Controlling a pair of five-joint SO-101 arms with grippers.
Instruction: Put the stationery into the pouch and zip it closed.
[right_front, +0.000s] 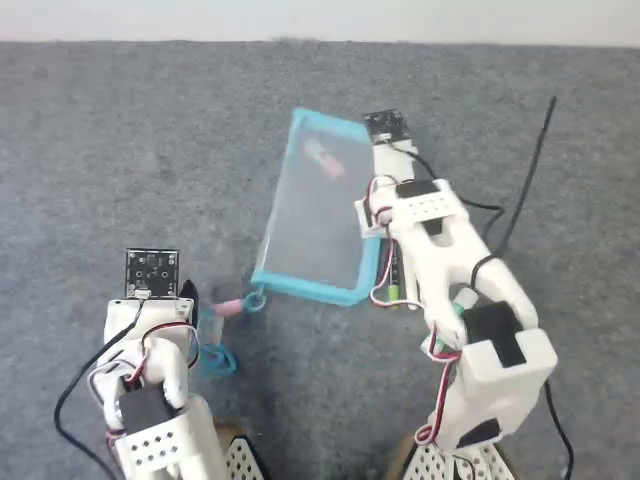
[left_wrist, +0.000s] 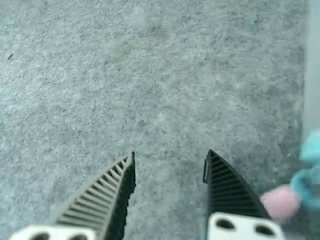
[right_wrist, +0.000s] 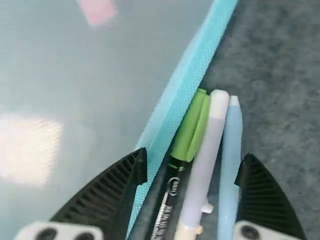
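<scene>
Turquoise-edged pouch, frame centre; three pens alongside, straddled by wide right hand; left hand part open, lower left.

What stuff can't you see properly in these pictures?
Pens: in the high view, the right arm covers most of them.
Pink thing in the pouch: high view, blurred behind the cloudy wall.
Pink tag: left wrist view, blurred near the edge.
Whether the pouch is zipped: too small in the high view.
</scene>
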